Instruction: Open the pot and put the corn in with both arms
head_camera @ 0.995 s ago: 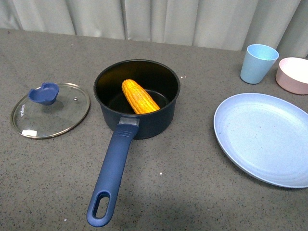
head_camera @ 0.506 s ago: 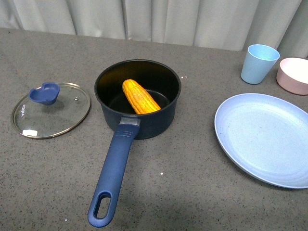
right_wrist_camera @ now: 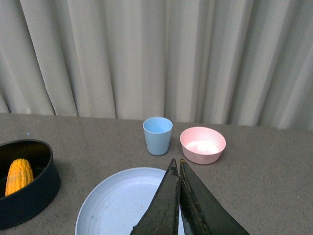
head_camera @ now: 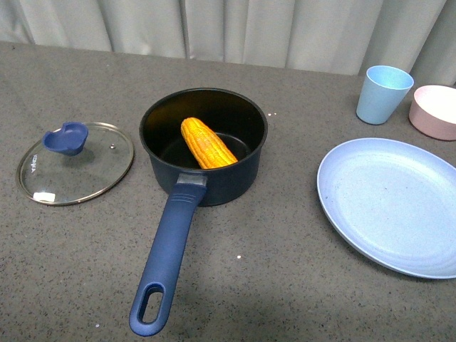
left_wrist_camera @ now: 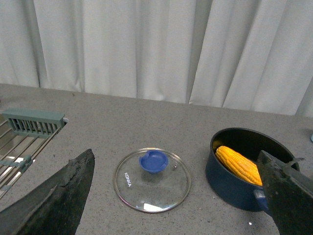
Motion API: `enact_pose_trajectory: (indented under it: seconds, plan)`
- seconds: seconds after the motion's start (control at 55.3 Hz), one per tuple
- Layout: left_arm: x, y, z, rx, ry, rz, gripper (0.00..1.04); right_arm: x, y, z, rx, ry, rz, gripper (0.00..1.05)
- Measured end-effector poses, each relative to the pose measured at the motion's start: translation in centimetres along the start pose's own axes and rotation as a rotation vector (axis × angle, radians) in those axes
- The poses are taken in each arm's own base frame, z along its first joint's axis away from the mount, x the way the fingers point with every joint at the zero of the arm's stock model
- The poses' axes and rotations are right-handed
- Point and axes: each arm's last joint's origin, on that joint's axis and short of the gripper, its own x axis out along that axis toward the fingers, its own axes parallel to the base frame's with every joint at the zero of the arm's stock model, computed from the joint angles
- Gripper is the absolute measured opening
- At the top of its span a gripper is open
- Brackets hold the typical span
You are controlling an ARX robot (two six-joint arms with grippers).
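Observation:
The navy pot [head_camera: 214, 182] stands open in the middle of the grey table, its long blue handle [head_camera: 167, 256] pointing toward me. The yellow corn [head_camera: 206, 143] lies inside it, leaning on the near wall. The glass lid [head_camera: 75, 163] with a blue knob lies flat to the pot's left. Neither arm shows in the front view. In the left wrist view my left gripper [left_wrist_camera: 176, 196] is open and empty, high above the lid [left_wrist_camera: 152, 179], with the pot [left_wrist_camera: 234, 183] and corn [left_wrist_camera: 239, 164] beside it. In the right wrist view my right gripper [right_wrist_camera: 176, 164] is shut and empty above the blue plate [right_wrist_camera: 117, 205].
A large light-blue plate [head_camera: 392, 203] lies at the right. A light-blue cup [head_camera: 382, 94] and a pink bowl [head_camera: 434, 110] stand at the back right. A metal dish rack [left_wrist_camera: 24, 137] stands left of the lid. Curtains hang behind the table.

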Motion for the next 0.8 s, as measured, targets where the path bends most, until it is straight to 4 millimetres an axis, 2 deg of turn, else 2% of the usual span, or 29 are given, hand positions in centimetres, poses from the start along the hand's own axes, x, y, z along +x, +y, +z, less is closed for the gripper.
enact_pose_trajectory:
  seconds: [0.109, 0.271, 0.344, 0.561, 0.796]
  plan:
    - [0.0, 0.0, 0.0, 0.0, 0.0, 0.0, 0.98, -0.74, 0.0, -0.15, 0.0, -0.005, 0.001, 0.01]
    - [0.0, 0.0, 0.0, 0.0, 0.0, 0.0, 0.98, -0.77, 0.0, -0.15, -0.001, -0.005, 0.001, 0.02]
    - [0.0, 0.0, -0.01, 0.0, 0.001, 0.0, 0.98, -0.77, 0.0, -0.15, 0.0, -0.005, 0.001, 0.19]
    - [0.0, 0.0, -0.01, 0.0, 0.001, 0.0, 0.98, -0.78, 0.0, -0.15, 0.0, -0.006, 0.001, 0.53]
    - [0.0, 0.0, -0.01, 0.0, 0.001, 0.0, 0.98, -0.78, 0.0, -0.15, 0.0, -0.006, 0.001, 0.95]
